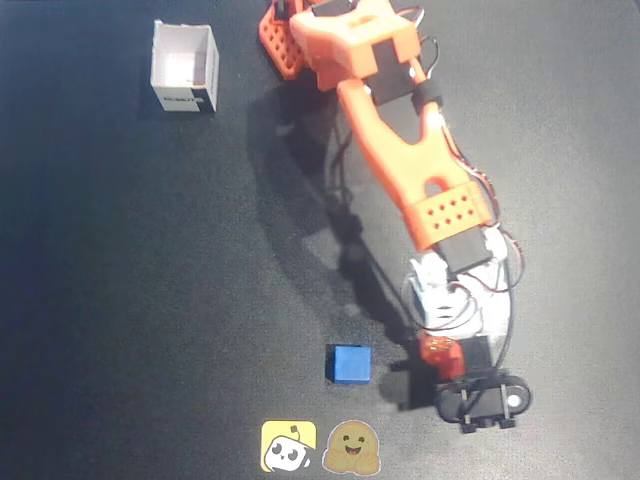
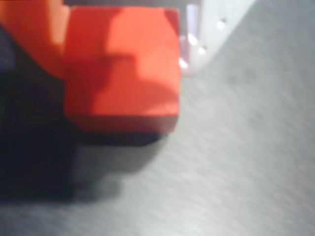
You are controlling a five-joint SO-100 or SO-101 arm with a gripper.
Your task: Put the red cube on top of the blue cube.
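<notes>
Overhead view: small matte blue cube rests on the dark table. Just right of it, the gripper is clamped on the small matte red cube, confirmed in wrist view.

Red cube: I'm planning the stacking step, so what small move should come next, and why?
Probably lift a little, then shift left in the overhead view. The red cube sits between the jaws at the gripper, right of the blue cube, seemingly near table level.

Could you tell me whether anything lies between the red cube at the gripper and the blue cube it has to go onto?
Nothing visible does: in the overhead view only bare table separates the red cube from the blue cube.
</notes>
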